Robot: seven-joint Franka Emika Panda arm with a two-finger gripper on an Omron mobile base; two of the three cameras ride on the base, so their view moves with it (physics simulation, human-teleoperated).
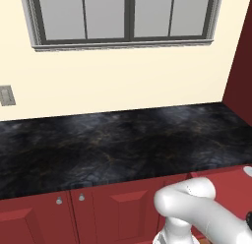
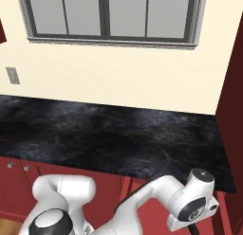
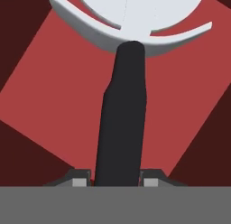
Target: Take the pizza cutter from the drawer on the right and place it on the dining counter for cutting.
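Pizza cutter (image 3: 122, 119) in your gripper's (image 3: 116, 181) grasp, well above the red drawer floor (image 3: 58, 96).

Your hand view has the dark, rounded handle running up between the two finger tips, which press its sides; the pale wheel and curved guard are cut off at the top. Your base views show a black marbled worktop (image 1: 118, 144) under a grey-framed window (image 1: 128, 16), red cabinet doors (image 1: 123, 208) below, the white arm (image 2: 156, 201) bent low.

We see a cream wall (image 1: 123, 80), grey-framed window (image 1: 125, 16), black marbled worktop (image 1: 118, 144), red cabinet doors (image 1: 123, 211) with silver knobs (image 1: 59, 200), a wall outlet (image 1: 6, 95).
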